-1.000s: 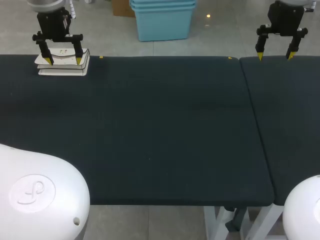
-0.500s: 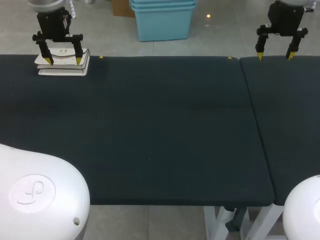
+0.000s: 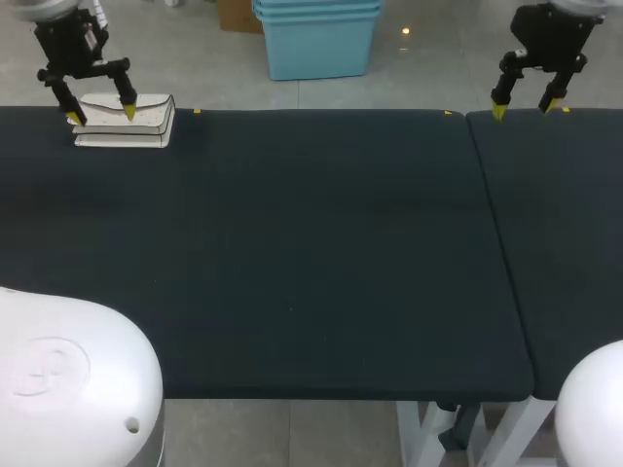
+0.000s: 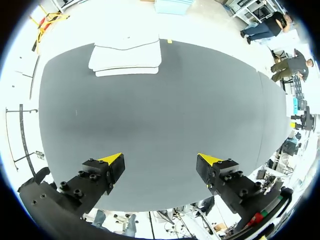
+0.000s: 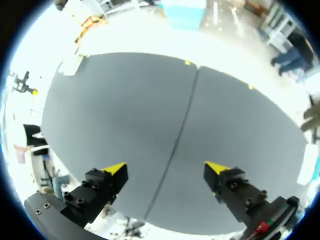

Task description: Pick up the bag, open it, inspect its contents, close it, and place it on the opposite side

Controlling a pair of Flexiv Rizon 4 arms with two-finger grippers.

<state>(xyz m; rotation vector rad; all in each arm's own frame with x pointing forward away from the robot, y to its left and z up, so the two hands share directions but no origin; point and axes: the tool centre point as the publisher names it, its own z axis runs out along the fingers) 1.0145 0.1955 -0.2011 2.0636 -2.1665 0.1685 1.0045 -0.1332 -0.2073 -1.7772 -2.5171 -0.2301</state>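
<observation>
Your white bag (image 4: 127, 57) lies ahead of your left gripper (image 4: 160, 158), outside its spread, empty jaws; your right gripper (image 5: 165, 167), also spread, sits well apart.

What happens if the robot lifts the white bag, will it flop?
The bag lies flat with straight, neat edges, so it probably keeps its shape instead of drooping. It looks fairly thick, but it is likely light. Being flat, it should not roll, though its smooth-looking flap might slip a little in the left pincer.
</observation>
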